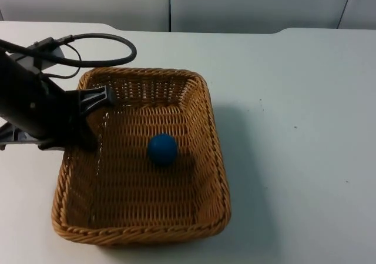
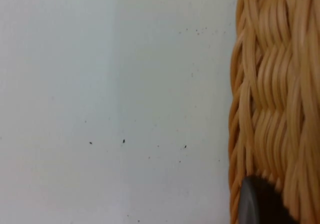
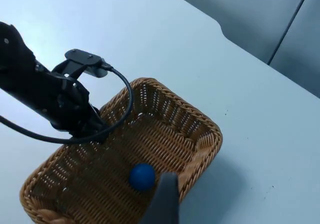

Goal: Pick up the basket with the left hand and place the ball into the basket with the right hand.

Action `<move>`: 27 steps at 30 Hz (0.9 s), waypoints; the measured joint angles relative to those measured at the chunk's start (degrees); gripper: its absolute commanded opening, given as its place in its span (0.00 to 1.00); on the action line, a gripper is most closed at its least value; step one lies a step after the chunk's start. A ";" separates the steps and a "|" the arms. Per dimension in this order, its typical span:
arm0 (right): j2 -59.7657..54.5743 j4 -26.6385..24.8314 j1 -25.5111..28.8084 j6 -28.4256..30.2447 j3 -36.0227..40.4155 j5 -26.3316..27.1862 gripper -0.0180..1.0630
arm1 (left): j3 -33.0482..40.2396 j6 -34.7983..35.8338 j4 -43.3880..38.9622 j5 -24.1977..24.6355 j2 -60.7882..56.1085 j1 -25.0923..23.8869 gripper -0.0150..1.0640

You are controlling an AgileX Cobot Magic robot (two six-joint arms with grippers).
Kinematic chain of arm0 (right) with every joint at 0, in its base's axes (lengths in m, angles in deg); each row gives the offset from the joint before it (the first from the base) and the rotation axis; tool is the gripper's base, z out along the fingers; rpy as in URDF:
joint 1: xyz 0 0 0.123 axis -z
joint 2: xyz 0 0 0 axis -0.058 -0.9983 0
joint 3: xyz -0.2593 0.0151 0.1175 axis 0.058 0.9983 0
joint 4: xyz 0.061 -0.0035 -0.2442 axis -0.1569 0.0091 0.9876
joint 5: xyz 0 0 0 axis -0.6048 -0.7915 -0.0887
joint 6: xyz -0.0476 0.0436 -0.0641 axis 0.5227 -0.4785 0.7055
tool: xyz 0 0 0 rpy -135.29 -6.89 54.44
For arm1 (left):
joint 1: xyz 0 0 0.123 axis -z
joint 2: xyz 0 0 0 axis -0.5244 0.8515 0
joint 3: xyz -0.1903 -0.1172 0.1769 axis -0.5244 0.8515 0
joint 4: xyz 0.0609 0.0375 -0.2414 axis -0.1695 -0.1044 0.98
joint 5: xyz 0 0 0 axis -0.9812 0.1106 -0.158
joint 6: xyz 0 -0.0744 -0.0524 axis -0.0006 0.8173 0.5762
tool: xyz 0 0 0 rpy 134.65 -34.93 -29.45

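Observation:
A woven wicker basket point(image 1: 215, 146) sits at the middle of the table in the top view and throws a wide shadow to its right. A blue ball point(image 1: 162, 149) rests on the basket's floor near the centre, touching no gripper. My left gripper point(image 1: 89, 101) is shut on the basket's left rim near the far corner. In the left wrist view its black fingertip point(image 2: 257, 206) presses against the wicker wall point(image 2: 272, 109). My right gripper point(image 3: 165, 204) hangs high above the basket point(image 3: 200, 120) and away from the ball point(image 3: 142, 176). The left gripper point(image 3: 95, 130) also shows at the rim there.
White table point(image 1: 305, 129) stretches to the right of the basket, and the grey partition wall point(image 1: 235, 5) stands behind it. A few dark specks mark the table top point(image 2: 125, 141) beside the basket.

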 measured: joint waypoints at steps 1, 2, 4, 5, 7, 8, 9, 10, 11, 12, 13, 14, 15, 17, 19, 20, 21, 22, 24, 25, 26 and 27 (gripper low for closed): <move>0.00 0.00 0.00 0.00 0.00 -0.14 0.73 | 0.00 -0.26 0.13 -0.10 0.00 0.00 0.01; 0.00 0.00 0.00 0.00 0.00 -0.14 0.73 | 0.00 -0.26 0.13 -0.10 0.00 0.00 0.01; 0.00 0.00 0.00 0.00 0.00 -0.23 0.73 | 0.00 -0.47 0.13 -0.23 0.00 0.00 0.03; 0.00 0.00 0.00 0.00 0.00 -0.23 0.73 | 0.00 -0.52 0.13 -0.38 0.00 0.00 0.05; 0.00 0.00 0.00 0.00 0.00 -0.27 0.73 | 0.00 -0.52 0.13 -0.52 0.00 0.00 0.18; 0.00 0.00 0.00 0.00 0.00 -0.37 0.73 | 0.00 -0.61 0.13 -0.64 0.00 0.00 0.18; 0.00 0.00 0.00 0.00 0.00 -0.47 0.73 | 0.00 -0.66 0.13 -0.87 0.00 0.00 0.25; 0.00 0.00 0.00 0.00 0.00 -0.59 0.73 | 0.00 -0.80 0.02 -1.24 0.00 0.00 0.32; 0.00 0.00 0.00 0.00 0.00 -0.59 0.73 | 0.00 -0.91 0.02 -1.48 0.00 0.00 0.41; 0.00 0.00 0.00 0.00 0.00 -0.59 0.73 | 0.00 -0.91 0.02 -1.48 0.00 0.00 0.49; 0.00 0.00 0.00 -0.02 0.00 -0.59 0.73 | 0.00 -0.91 0.02 -1.80 0.00 0.00 0.49; 0.00 0.00 0.00 -0.02 0.00 -0.59 0.73 | 0.00 -0.91 0.02 -2.01 0.00 0.00 0.57; 0.00 0.00 0.00 -0.02 0.00 -0.59 0.73 | 0.00 -0.91 0.02 -2.01 0.00 0.00 0.62; 0.00 0.00 0.00 -0.02 0.00 -0.59 0.73 | 0.00 -0.91 0.02 -2.01 0.00 0.00 0.69; 0.00 0.46 0.00 -0.02 0.00 -0.59 0.73 | 0.00 -0.91 0.02 -1.25 -0.58 0.00 0.69; 0.00 0.69 0.00 -0.02 0.00 -0.59 0.73 | 0.00 -0.91 0.02 -0.55 -1.07 0.00 0.69; 0.00 0.82 0.00 -0.02 0.00 -0.59 0.73 | 0.00 -0.91 -0.07 0.00 -2.09 0.00 0.69; 0.00 0.82 0.00 -0.02 0.00 -0.59 0.73 | 0.00 -0.91 -0.07 0.00 -2.09 0.00 0.69; 0.00 1.06 0.00 -0.02 0.00 -0.59 0.73 | 0.00 -0.91 -0.07 1.03 -4.88 0.00 0.69; 0.00 1.33 0.00 -0.12 0.00 -0.59 0.73 | 0.00 -0.91 -0.07 1.29 -6.79 0.00 0.69; 0.00 1.32 0.00 -0.12 0.00 -0.59 0.73 | 0.00 -0.91 -0.07 1.63 -8.91 0.00 0.69; 0.00 1.32 0.00 -0.12 0.00 -0.59 0.73 | 0.00 -0.91 -0.07 1.63 -8.91 0.00 0.69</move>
